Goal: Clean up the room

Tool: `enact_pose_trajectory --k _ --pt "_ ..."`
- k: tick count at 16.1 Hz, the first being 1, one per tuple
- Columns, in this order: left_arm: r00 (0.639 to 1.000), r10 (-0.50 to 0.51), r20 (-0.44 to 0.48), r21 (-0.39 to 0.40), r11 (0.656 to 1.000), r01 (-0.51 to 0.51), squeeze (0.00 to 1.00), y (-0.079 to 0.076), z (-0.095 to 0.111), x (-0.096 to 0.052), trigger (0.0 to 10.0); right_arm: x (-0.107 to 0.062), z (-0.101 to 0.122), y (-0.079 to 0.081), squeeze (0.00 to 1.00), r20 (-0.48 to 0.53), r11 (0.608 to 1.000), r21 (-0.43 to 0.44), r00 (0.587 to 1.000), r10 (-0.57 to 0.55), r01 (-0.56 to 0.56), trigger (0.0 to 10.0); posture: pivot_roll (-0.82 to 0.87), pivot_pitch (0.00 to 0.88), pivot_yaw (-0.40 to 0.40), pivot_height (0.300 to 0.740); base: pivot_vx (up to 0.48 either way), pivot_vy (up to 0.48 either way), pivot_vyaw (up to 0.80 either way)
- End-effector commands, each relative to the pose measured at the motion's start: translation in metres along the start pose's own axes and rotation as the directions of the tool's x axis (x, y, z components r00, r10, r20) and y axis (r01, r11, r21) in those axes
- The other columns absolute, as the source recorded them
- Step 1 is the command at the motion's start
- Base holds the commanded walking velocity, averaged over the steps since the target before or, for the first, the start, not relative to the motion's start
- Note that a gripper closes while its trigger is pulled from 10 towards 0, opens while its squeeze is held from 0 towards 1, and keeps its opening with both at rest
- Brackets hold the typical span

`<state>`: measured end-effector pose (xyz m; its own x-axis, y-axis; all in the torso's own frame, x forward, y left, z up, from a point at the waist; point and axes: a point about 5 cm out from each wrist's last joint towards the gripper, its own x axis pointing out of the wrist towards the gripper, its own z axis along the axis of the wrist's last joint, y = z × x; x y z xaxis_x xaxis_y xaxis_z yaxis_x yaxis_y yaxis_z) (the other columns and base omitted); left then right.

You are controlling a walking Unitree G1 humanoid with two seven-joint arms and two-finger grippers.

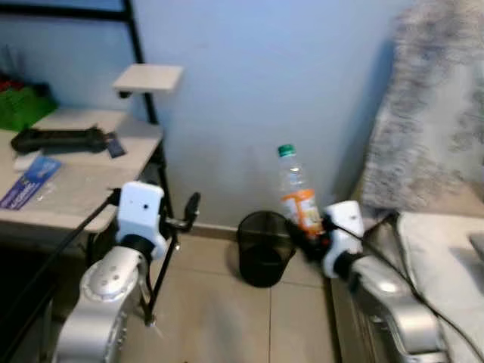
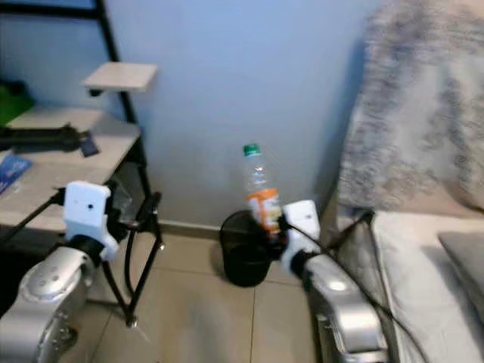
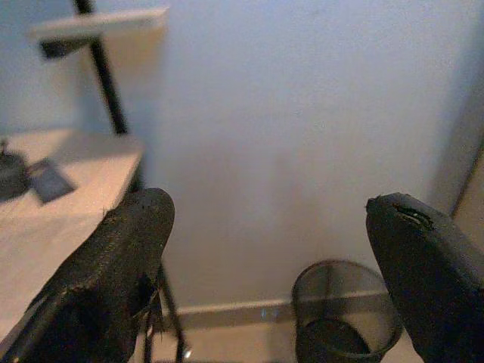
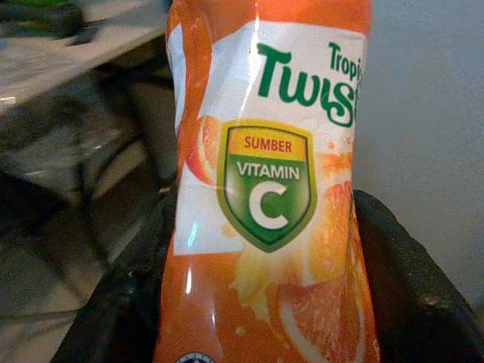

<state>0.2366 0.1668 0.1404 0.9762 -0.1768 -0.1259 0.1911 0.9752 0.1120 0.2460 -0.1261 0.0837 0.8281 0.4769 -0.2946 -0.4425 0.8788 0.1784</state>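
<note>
Pale blue wall [image 1: 302, 83] backs everything. Right gripper [image 4: 257, 302] clamps an upright clear plastic bottle [image 1: 296, 189] with an orange label and green cap, held in front of a black mesh wastebasket [image 1: 265, 246]; its wrist view reads "Vitamin C". Left gripper [image 3: 272, 257] hangs spread wide beside a light wooden desk [image 1: 83, 181].
</note>
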Motion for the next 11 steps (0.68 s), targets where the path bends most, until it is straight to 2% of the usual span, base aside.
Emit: enact_pose_trajectory --k 1,6,8,11 --pt "1.0 -0.014 0.007 0.0 1.0 0.014 0.0 -0.0017 0.0032 0.0014 10.0 -0.0013 0.0051 -0.0045 0.0 0.012 1.0 -0.013 1.0 -0.013 0.013 10.0 0.02 0.0 -0.034 0.74 0.292 0.0 0.0" --pt "1.0 -0.031 -0.005 0.0 1.0 0.031 0.0 -0.0029 0.0011 0.001 10.0 -0.0026 0.0024 -0.0077 0.0 -0.017 0.999 -0.026 0.999 -0.032 0.032 10.0 0.01 0.0 -0.032 0.74 0.305 0.0 0.0" --pt "0.999 -0.041 -0.011 -0.001 0.999 0.041 0.0 -0.0038 0.0002 0.0012 10.0 -0.0031 0.0009 -0.0104 0.0 -0.028 0.998 -0.035 0.999 -0.044 0.043 10.0 0.01 0.0 -0.032 0.74 0.311 0.0 -0.78" --pt "0.999 -0.052 -0.012 -0.004 0.999 0.052 0.0 -0.0051 0.0 0.0014 10.0 -0.0039 0.0009 -0.0117 0.0 -0.026 0.998 -0.04 0.998 -0.049 0.048 10.0 0.01 0.0 -0.031 0.74 0.343 0.0 0.0"
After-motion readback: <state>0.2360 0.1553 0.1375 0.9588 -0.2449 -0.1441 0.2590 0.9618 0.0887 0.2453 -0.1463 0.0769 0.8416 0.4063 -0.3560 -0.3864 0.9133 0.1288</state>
